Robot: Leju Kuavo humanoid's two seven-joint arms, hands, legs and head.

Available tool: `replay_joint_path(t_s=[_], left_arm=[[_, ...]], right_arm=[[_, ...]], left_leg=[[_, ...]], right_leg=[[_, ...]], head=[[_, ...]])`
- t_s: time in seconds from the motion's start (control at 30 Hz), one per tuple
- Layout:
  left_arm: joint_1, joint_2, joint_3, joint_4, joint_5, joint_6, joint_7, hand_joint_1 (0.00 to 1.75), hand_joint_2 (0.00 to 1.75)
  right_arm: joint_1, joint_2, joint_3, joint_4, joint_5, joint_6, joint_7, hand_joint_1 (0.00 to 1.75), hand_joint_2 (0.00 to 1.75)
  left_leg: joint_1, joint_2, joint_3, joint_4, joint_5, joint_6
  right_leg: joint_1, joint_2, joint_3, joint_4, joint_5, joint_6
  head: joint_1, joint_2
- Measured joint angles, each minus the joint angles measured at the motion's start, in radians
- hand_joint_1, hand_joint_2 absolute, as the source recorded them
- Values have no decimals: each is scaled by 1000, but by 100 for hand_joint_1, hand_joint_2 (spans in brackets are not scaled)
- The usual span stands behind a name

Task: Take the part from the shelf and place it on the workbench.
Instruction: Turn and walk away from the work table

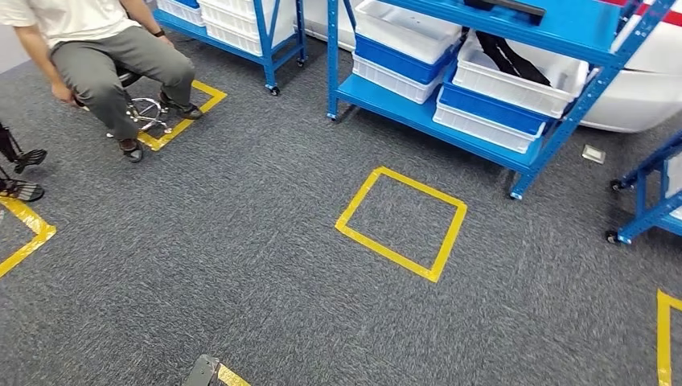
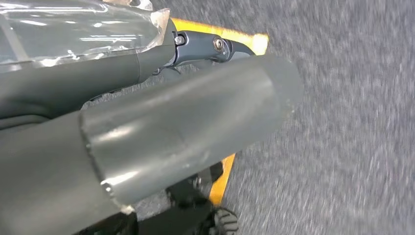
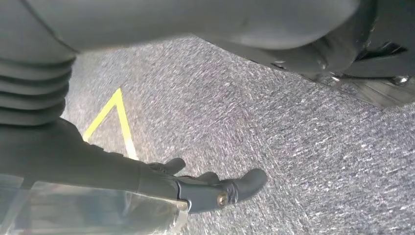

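The part is probably the long black piece (image 1: 508, 55) lying in the upper white bin (image 1: 515, 79) of the blue shelf (image 1: 418, 112); I cannot tell its exact shape. It is dark, narrow and strap-like, its long axis running slantwise across the bin, one end toward the shelf's back.

It lies ahead and to the right of the robot, well apart across grey carpet (image 1: 265, 241), with a yellow tape square (image 1: 400, 223) between. By that bearing the right arm looks the nearer one.

Both arms hang over the carpet. The left hand (image 2: 195, 122) holds nothing visible, but how far open it is I cannot tell. The right hand (image 3: 210, 188) has its fingers (image 3: 247, 182) loosely stretched, empty.

A person (image 1: 104, 48) sits on a stool at far left.
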Motion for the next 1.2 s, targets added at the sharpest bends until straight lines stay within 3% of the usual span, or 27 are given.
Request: replay_joint_path(t_s=[0.03, 0.07, 0.13, 0.17, 0.23, 0.27, 0.37, 0.43, 0.5, 0.53, 0.57, 0.6, 0.63, 0.7, 0.73, 0.87, 0.93, 1.0, 1.03, 1.07, 1.1, 1.17, 1.2], left_arm=[[0, 0, 0, 0, 0, -1, 0, 0, 0], [0, 0, 0, 0, 0, -1, -1, 0, 0], [0, 0, 1, 0, 0, 0, -2, 0, 0], [0, 0, 1, 0, 0, 1, -2, 0, 0], [-1, 2, 1, 0, 0, 4, -2, 0, 0], [-2, 2, 1, 0, 0, 4, -2, 0, 0], [-3, 3, 1, -1, 0, 8, -1, 0, 0], [-3, 4, 1, -1, 0, 10, 0, 0, 0], [-2, 4, 1, 0, -1, 12, 3, 0, 0], [-2, 4, 1, 0, -1, 12, 4, 0, 0], [-2, 5, 1, 0, -1, 12, 6, 0, 0], [-2, 5, 1, 0, -2, 12, 7, 0, 0], [-2, 5, 1, 0, -2, 12, 8, 0, 0], [-3, 7, 1, 0, -3, 13, 11, 0, 0], [-3, 7, 1, 0, -4, 13, 12, 0, 0], [-4, 7, 1, 0, -8, 15, 15, 0, 0], [-5, 7, 1, -1, -9, 15, 16, 0, 0], [-6, 7, 0, -1, -10, 15, 17, 0, 0], [-6, 7, 0, -1, -11, 14, 18, 0, 0], [-6, 6, 0, -1, -11, 14, 19, 0, 0], [-6, 6, 0, -1, -12, 15, 20, 0, 0], [-7, 5, -1, -1, -13, 15, 21, 0, 0], [-7, 5, -1, -1, -13, 15, 22, 0, 0]], right_arm=[[-1, 0, 0, 0, 0, 0, 0, 0, 175], [-3, -1, 0, 0, 0, 1, 0, 0, 175], [-4, -2, 0, 0, 0, 1, 1, 0, 175], [-4, -3, 0, 0, -1, 1, 2, 0, 175], [-4, -3, 1, 0, -1, 2, 2, 0, 175], [-5, -3, 1, 0, -2, 2, 1, 0, 175], [-10, -2, 0, 0, -4, 2, 1, 0, 175], [-13, 1, 0, 0, -8, 2, 1, 0, 175], [-16, 2, 0, 0, -12, 3, 1, 0, 175], [-18, 2, 0, 0, -14, 3, 1, 0, 175], [-20, 2, 0, 0, -15, 3, 1, 0, 175], [-21, 3, -1, 0, -16, 3, 1, 0, 175], [-22, 4, -1, 0, -16, 3, 1, 0, 175], [-25, 6, -1, 0, -17, 3, 1, 0, 175], [-26, 6, -1, 0, -17, 3, 1, 0, 175], [-34, 6, -2, 0, -18, 3, 1, 0, 175], [-37, 5, -2, -1, -20, 3, 1, 0, 175], [-42, 6, -2, -1, -24, 4, 0, 0, 175], [-45, 7, -2, -1, -25, 4, -1, 0, 175], [-46, 7, -2, -1, -26, 4, -1, 0, 175], [-46, 7, -2, -1, -26, 4, -1, 0, 175], [-40, 7, -2, -1, -25, 4, 0, 0, 175], [-37, 7, -2, 0, -25, 4, 1, 0, 175]], left_leg=[[0, 7, 0, 0, -1, -1], [1, 11, 1, 0, -1, -2], [2, 16, 4, 1, -4, -8], [1, 17, 5, 1, -7, -15], [-2, 18, 7, 1, -12, -31], [-1, 18, 9, 0, -14, -37], [6, 17, 2, 35, -37, -50], [6, 14, -53, 145, -89, -52], [6, 13, -133, 274, -129, -52], [6, 13, -159, 302, -124, -51], [6, 13, -167, 293, -98, -49], [6, 13, -157, 249, -57, -46], [5, 13, -134, 181, -10, -40], [0, 13, -88, 71, 42, -31], [-4, 13, -76, 45, 48, -27], [-6, 13, -64, 23, 41, -13], [-2, 17, -54, 13, 40, -3], [-2, 20, -49, 13, 34, 3], [-2, 21, -46, 13, 31, 4], [-2, 20, -42, 13, 28, 3], [-1, 19, -37, 13, 25, 1], [-1, 15, -28, 14, 19, -6], [-4, 14, -25, 15, 15, -12]], right_leg=[[-2, -3, 4, 4, 3, 7], [-4, -5, 28, -30, 18, 16], [-9, -11, 103, -159, 58, 28], [-7, -12, 135, -217, 71, 27], [-1, -12, 167, -279, 77, 11], [3, -11, 167, -278, 76, 2], [-7, -8, 185, -282, 76, -21], [-7, -9, 198, -284, 73, -34], [-1, -9, 205, -283, 67, -43], [1, -7, 209, -283, 63, -46], [3, -4, 215, -283, 59, -47], [4, -2, 223, -283, 53, -47], [4, 1, 229, -283, 46, -45], [11, 3, 236, -283, 31, -36], [15, 3, 236, -284, 26, -31], [15, -1, 238, -275, 8, -13], [12, -6, 200, -190, -30, -12], [10, -8, 125, -55, -76, -11], [10, -10, 98, -10, -84, -7], [8, -11, 90, -4, -74, 1], [6, -13, 101, -38, -48, 11], [0, -17, 151, -173, 24, 29], [0, -17, 169, -229, 50, 28]], head=[[0, 0], [0, 0], [1, 0], [1, 0], [0, 0], [-1, 0], [-5, 0], [-10, 0], [-12, 0], [-12, 0], [-12, 0], [-12, 0], [-13, 0], [-11, 0], [-11, 0], [-10, 0], [-8, 0], [-7, 0], [-7, 0], [-7, 0], [-6, 0], [-5, 0], [-5, 0]])
